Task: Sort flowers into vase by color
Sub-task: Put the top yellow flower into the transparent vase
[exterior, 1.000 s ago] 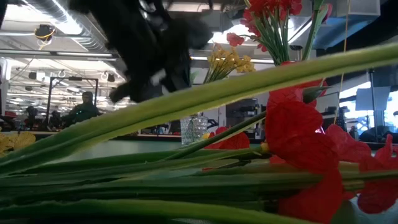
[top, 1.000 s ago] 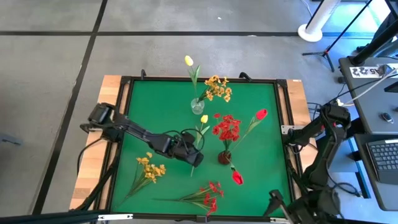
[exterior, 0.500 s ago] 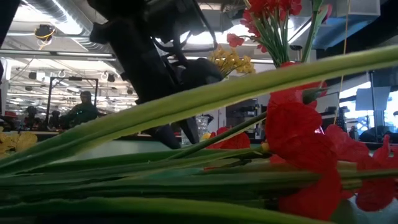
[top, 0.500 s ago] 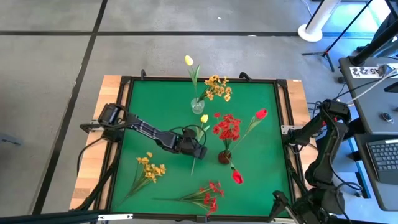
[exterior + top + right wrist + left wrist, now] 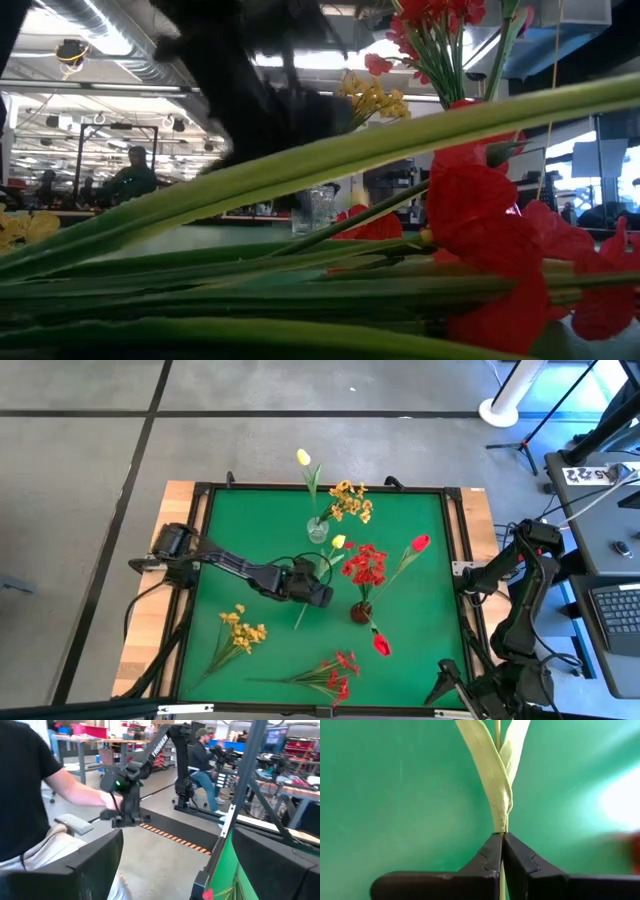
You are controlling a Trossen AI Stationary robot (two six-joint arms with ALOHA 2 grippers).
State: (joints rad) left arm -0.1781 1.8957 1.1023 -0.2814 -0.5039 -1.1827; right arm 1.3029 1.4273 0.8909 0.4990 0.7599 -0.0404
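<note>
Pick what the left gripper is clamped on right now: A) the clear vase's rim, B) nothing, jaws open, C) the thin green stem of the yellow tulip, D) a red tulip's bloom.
C: in the left wrist view the left gripper has its jaws shut on the thin stem just below the leaves, and the high view shows that stem running up to the yellow tulip.

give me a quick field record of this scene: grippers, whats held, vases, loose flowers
left gripper: shut on the yellow tulip stem, mid mat
right gripper: off the mat's right edge, open, idle
clear vase: yellow tulip and yellow spray
dark vase: red spray and two red tulips
loose on green mat: yellow spray, red spray
</note>
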